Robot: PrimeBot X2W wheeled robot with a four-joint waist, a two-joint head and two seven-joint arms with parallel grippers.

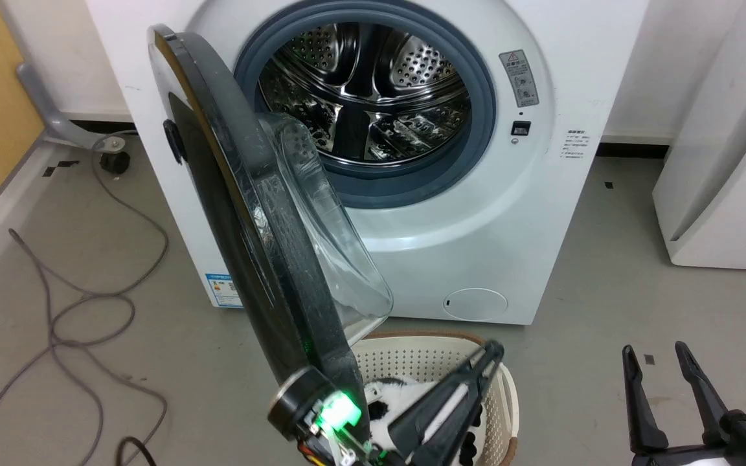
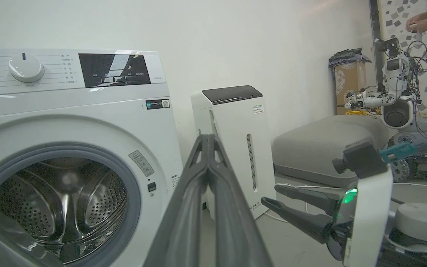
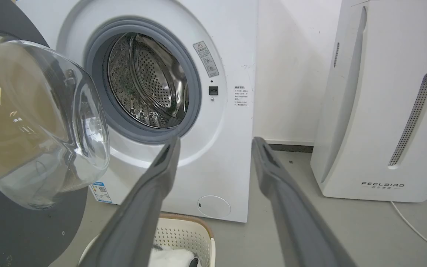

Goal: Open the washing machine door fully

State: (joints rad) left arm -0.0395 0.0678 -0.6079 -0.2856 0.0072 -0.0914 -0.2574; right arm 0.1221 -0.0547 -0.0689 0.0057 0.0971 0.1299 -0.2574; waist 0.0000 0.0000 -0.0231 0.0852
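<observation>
Looking down from the head, you have the left fingers pressed together with nothing between them. They angle up and to the right above a laundry basket that holds black-and-white cloth. Your right fingers are spread wide and empty, well apart to the right of the left pair, over the grey floor.

Just left of the left fingers, the washing machine door stands open, nearly edge-on to the head camera. Its lower edge meets the left wrist housing with the green light, and you cannot tell whether the two touch. The door's clear glass bowl bulges toward the right fingers and hangs over the basket's far rim.

Beyond both pairs of fingers sits the washing machine, its opening uncovered. In the right wrist view the steel drum and its blue-grey gasket lie just above the left of the two right fingers. The round filter cap sits low on the front, just past the basket.

Farther right of the right fingers, a white FEELBIRD appliance stands on the floor, apart from the machine. Far to the left of the left fingers, a grey cable loops across the floor.
</observation>
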